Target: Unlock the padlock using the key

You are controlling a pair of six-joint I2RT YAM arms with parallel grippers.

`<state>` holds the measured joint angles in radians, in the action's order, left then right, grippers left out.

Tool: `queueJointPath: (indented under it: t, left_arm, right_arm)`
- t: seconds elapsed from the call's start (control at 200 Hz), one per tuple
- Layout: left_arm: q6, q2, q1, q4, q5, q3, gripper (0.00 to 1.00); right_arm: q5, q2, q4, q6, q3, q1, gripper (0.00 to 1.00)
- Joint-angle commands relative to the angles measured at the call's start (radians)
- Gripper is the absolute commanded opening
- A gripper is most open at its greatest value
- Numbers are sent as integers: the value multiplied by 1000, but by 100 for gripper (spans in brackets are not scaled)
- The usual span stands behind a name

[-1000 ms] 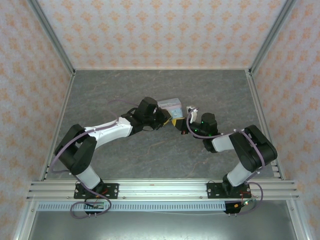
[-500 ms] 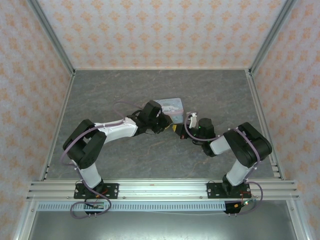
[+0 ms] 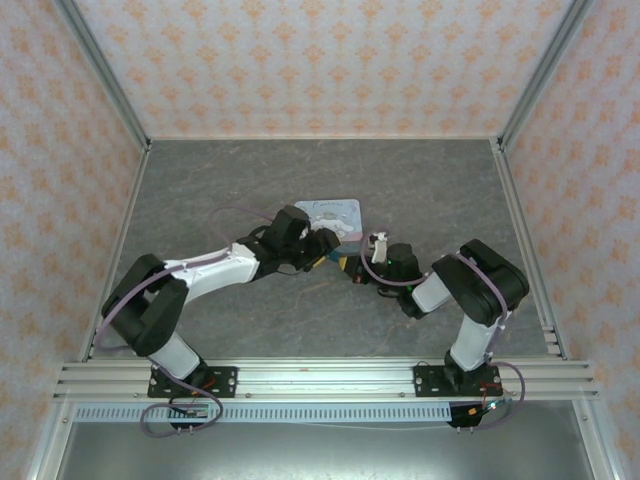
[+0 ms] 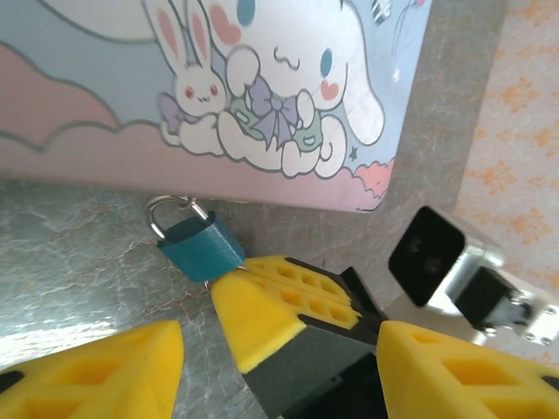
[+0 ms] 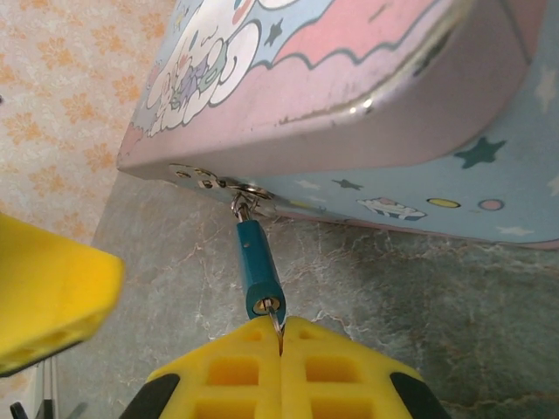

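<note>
Key [image 5: 277,326] in right hand [image 5: 280,337], tip at padlock [image 5: 258,271] keyhole

The tin [image 5: 367,105] at the top of the right wrist view is glossy printed metal, its rim scuffed to bare silver (the lid edge catches the light). The padlock [image 5: 258,266] has a smooth teal-painted body, a bright metal shackle and a brass-coloured keyway. The key [image 5: 275,325] shows a thin bare-metal blade. The right gripper [image 5: 280,342] has matt yellow plastic fingers with moulded recesses. The table [image 5: 367,288] looks like grey veined stone, softly sheened.
</note>
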<state>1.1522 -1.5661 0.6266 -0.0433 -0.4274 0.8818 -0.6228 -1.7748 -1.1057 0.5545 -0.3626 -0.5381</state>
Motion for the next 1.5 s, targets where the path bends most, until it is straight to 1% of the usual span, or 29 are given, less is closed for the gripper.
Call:
queueJointPath:
  t: [0.0, 0.19, 0.405, 0.515, 0.816, 1.026, 1.491]
  left_arm:
    - [1, 64, -20, -10, 54, -66, 61]
    - [89, 95, -21, -163, 89, -186, 57]
    - [150, 50, -7, -323, 93, -247, 50]
    - [152, 26, 7, -343, 108, -244, 48]
    - [163, -37, 16, -392, 114, -222, 43]
    - [162, -66, 18, -407, 119, -202, 39]
    - [186, -143, 33, -431, 119, -172, 35]
  right_arm:
    - [25, -15, -87, 66, -6, -22, 0]
    - [89, 6, -94, 155, 21, -54, 0]
    - [102, 28, -98, 284, 16, -65, 0]
    - [100, 44, -82, 316, 10, -73, 0]
    - [104, 76, -47, 327, 4, -86, 0]
    - [98, 76, -40, 341, -7, -87, 0]
    - [83, 62, -31, 361, -42, -102, 0]
